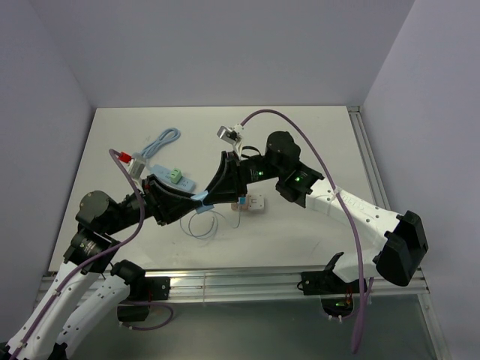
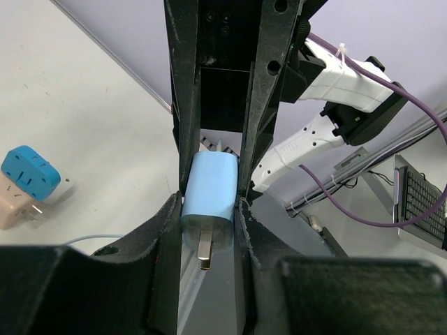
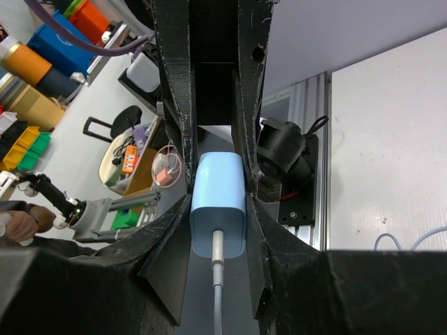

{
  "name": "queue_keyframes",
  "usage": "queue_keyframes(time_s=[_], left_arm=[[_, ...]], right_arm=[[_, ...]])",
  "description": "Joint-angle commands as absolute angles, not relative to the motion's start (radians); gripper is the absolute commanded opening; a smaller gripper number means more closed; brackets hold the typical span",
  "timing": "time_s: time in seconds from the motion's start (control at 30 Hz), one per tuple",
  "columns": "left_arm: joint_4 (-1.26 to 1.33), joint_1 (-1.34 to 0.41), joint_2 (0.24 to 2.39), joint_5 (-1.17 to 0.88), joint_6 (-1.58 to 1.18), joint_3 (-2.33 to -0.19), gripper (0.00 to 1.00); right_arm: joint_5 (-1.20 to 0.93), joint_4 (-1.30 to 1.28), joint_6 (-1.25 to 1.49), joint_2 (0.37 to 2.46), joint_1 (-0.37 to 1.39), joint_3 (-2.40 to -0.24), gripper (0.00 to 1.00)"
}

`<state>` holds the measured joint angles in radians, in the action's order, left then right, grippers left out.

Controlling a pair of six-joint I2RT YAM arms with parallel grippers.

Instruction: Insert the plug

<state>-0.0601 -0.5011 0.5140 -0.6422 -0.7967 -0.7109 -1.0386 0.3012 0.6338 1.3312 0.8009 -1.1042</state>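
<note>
Plug (image 2: 209,192), mid-handover: left fingers (image 2: 155,244) and right fingers (image 3: 165,237) both clamp it; next the left hand opens and leaves it to the right.

No legible text or labels

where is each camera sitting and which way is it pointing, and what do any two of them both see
Top view: above and behind the bases, looking down on the table; left arm and right arm both show.
Left wrist: on the left arm, looking along the left hand at the prongs of the plug; the right arm shows beyond.
Right wrist: on the right arm, looking along the right hand at the cable entering the plug, the room beyond.
Shared: both wrist views see one plug, gripped by both hands.
</note>
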Motion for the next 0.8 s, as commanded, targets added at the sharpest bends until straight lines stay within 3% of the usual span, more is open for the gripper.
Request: queue_keyframes(time_s=[0.0, 0.1, 0.2, 0.3, 0.37, 0.4, 0.43, 0.57, 0.6, 0.77], left_arm=[[-0.031, -0.5, 0.511, -0.623, -0.778, -0.741, 0.0], [-0.026, -0.5, 0.511, -0.623, -0.779, -0.735, 0.0], [-0.028, -0.499, 0.512, -0.621, -0.778, -0.732, 0.0], [-0.054, -0.499, 0.514, -0.6, -0.772, -0.738, 0.01], [-0.093, -0.5, 0.508, -0.554, -0.764, -0.744, 0.21], [-0.109, -0.499, 0.502, -0.536, -0.762, -0.747, 0.35], [-0.124, -0.5, 0.496, -0.514, -0.761, -0.749, 0.57], [-0.202, -0.499, 0.456, -0.417, -0.741, -0.767, 0.95], [-0.245, -0.5, 0.448, -0.358, -0.738, -0.772, 0.99], [-0.434, -0.5, 0.371, -0.076, -0.732, -0.843, 1.0]], right_arm=[[-1.066, 0.304, 0.612, 1.341, 0.834, -1.124, 0.38], [-1.077, 0.313, 0.614, 1.347, 0.839, -1.126, 0.29], [-1.101, 0.331, 0.626, 1.351, 0.844, -1.127, 0.04], [-1.083, 0.283, 0.586, 1.333, 0.85, -1.132, 0.0], [-1.048, 0.244, 0.534, 1.309, 0.853, -1.132, 0.0], [-1.014, 0.218, 0.514, 1.301, 0.851, -1.135, 0.0], [-1.0, 0.171, 0.48, 1.298, 0.851, -1.14, 0.0], [-0.948, 0.068, 0.422, 1.307, 0.844, -1.18, 0.0], [-0.939, 0.039, 0.417, 1.312, 0.842, -1.186, 0.0], [-0.789, -0.164, 0.292, 1.368, 0.824, -1.311, 0.0]])
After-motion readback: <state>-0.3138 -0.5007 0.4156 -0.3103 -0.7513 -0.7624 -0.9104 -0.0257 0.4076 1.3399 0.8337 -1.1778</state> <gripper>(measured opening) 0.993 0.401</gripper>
